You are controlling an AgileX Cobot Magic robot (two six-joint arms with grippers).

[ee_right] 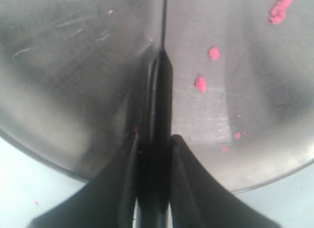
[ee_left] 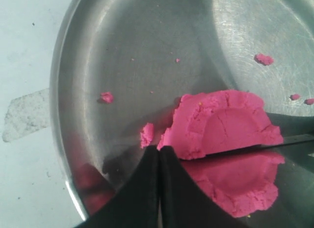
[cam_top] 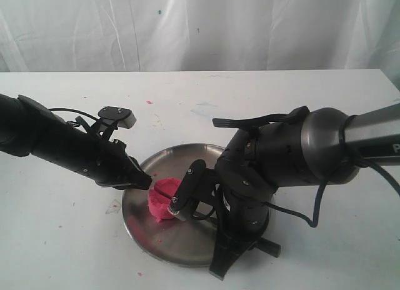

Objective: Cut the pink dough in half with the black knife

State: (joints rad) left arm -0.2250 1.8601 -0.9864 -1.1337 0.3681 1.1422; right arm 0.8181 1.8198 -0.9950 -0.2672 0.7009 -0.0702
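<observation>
My left arm (cam_top: 56,143) reaches in low from the side, its end effector (ee_left: 159,154) pressed fully together. My right arm (cam_top: 312,146) bends downward, its end effector (ee_right: 153,139) clamping the black knife (ee_right: 162,75).

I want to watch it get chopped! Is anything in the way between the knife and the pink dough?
Nothing visible is. The black knife, clamped in the right gripper, already sits in a slit across the pink dough. The left gripper, shut, sits beside the dough's edge.
</observation>
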